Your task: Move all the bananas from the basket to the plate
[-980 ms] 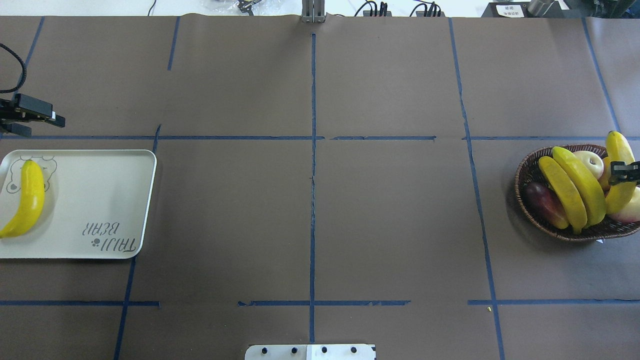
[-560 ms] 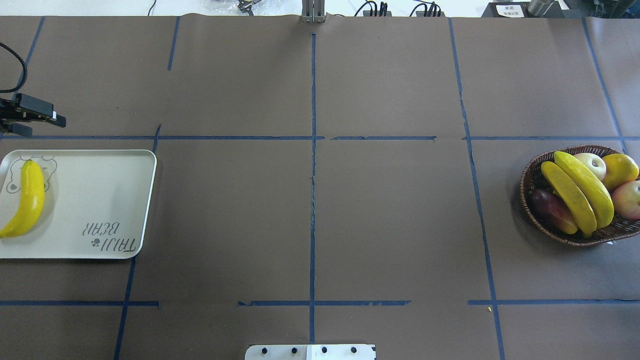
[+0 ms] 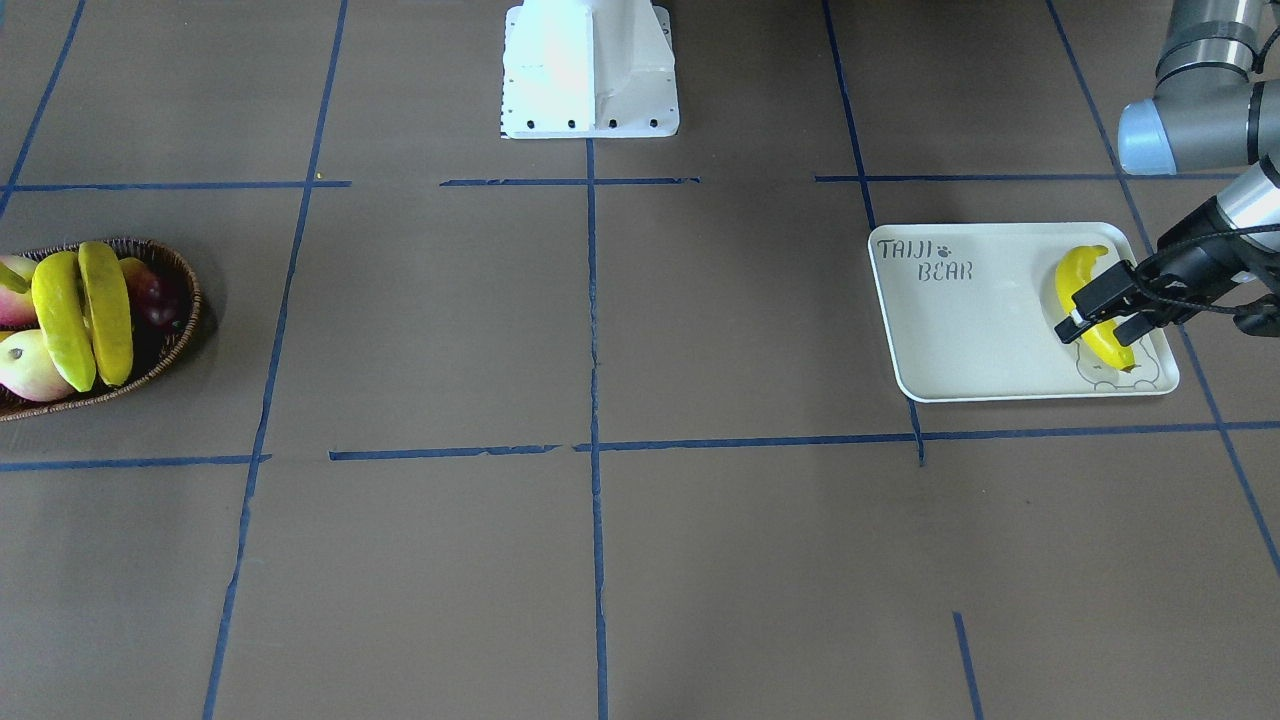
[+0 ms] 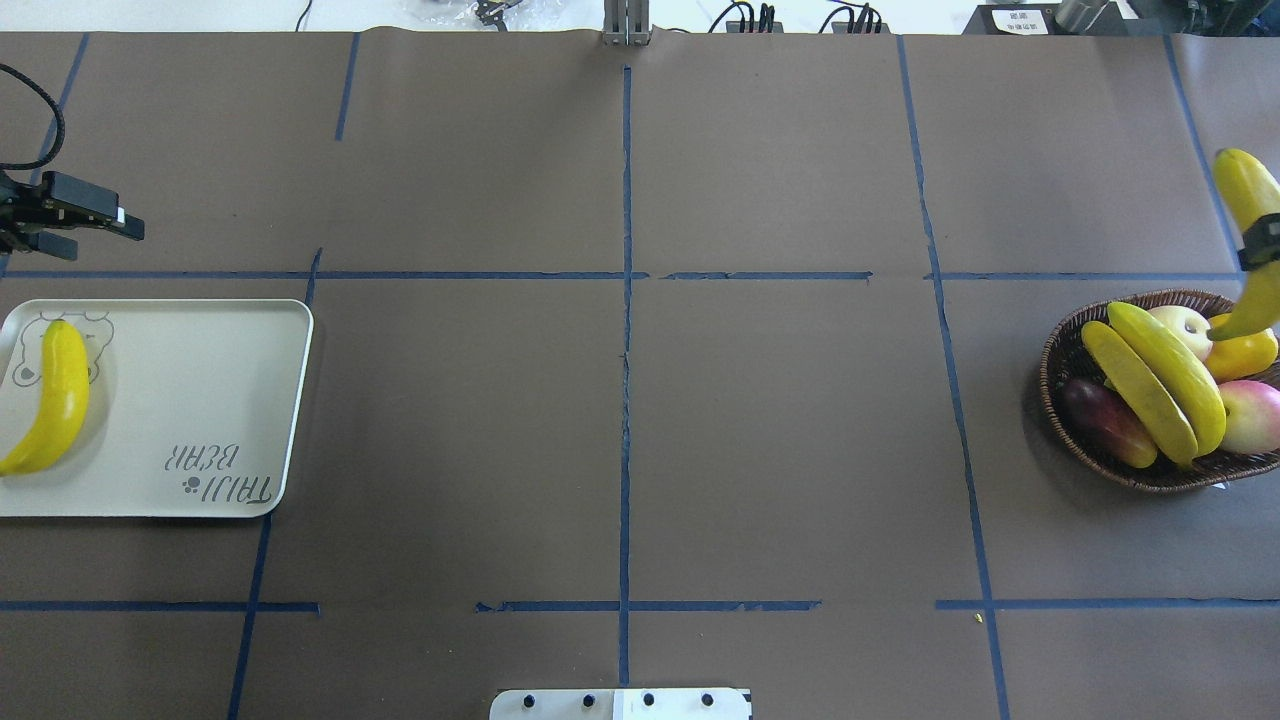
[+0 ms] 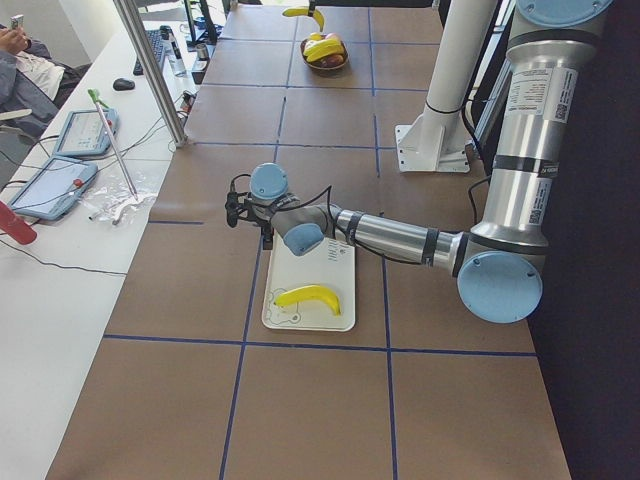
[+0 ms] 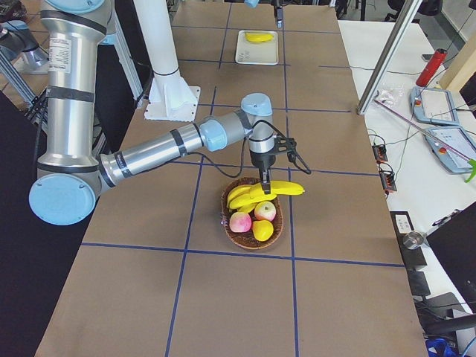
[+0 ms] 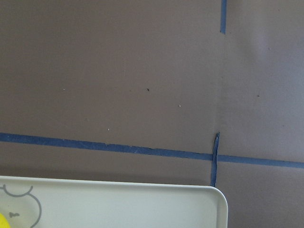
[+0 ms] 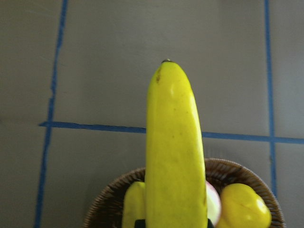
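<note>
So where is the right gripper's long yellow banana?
The banana hangs at the overhead view's right edge, lifted above the woven brown wicker basket.

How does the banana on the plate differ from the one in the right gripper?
The resting banana lies flat on the plate; the held banana hangs in the air above the basket. No gripper touches the resting banana; the right gripper is clamped on the held banana. Both are long, curved and bright yellow.
</note>
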Controlling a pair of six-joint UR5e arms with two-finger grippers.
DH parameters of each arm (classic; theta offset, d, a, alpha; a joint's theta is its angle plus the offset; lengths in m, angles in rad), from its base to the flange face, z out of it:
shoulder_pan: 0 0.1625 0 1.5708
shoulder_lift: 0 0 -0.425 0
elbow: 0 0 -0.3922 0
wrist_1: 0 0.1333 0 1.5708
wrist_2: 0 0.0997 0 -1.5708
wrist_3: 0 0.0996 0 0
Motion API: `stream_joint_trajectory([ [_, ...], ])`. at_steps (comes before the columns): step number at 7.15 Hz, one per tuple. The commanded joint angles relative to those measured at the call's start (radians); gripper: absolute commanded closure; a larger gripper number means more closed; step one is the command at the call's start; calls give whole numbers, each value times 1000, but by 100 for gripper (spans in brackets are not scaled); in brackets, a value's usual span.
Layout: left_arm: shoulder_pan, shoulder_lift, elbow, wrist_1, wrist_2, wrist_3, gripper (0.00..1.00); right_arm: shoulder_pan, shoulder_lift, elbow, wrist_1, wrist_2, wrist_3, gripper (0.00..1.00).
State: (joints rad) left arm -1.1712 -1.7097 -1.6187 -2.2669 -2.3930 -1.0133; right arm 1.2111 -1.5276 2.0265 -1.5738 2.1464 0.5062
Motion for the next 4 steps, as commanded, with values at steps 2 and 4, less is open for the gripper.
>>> stream_joint_trajectory([
  [2,94,-178,2,-6,-23,-296,0,-114,292,-78,8,168,229,98],
  [4,166,-299,3,-8,-12,-497,0,-233,436,-86,52,161,449,98],
])
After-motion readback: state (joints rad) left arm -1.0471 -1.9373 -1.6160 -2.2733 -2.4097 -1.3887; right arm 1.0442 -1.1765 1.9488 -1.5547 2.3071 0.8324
